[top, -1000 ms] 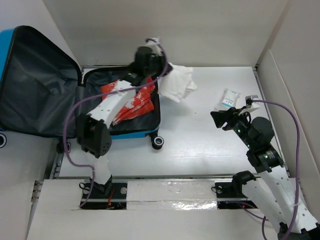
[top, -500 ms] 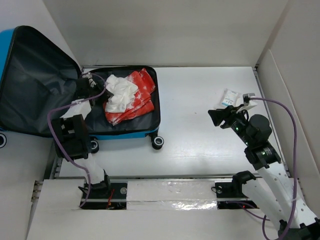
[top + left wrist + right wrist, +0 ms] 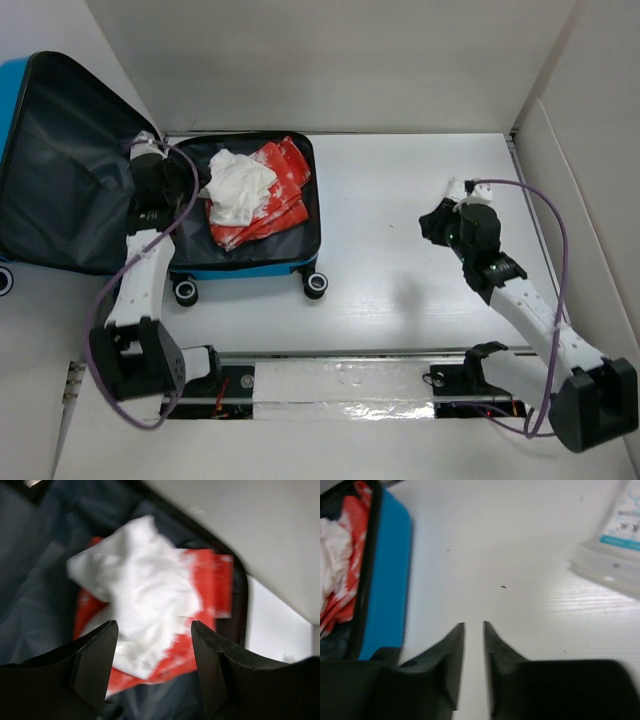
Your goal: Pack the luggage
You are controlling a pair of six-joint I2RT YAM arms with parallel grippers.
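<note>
Left arm (image 3: 140, 280) has drawn back — white cloth (image 3: 238, 190) lies in the luggage (image 3: 250, 268), left jaws open; right jaws nearly closed.

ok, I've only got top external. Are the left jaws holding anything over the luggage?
Observer: No. Left wrist shows the left jaws wide open and empty. The white cloth lies loose on the red garment inside the luggage.
Operator: Right jaws?
Observer: Right wrist shows the right jaws nearly shut, with a thin gap and nothing between them.
Operator: What's in front of them?
Observer: A white packet with blue print, on the table, at the upper right of that view, not touching them.
</note>
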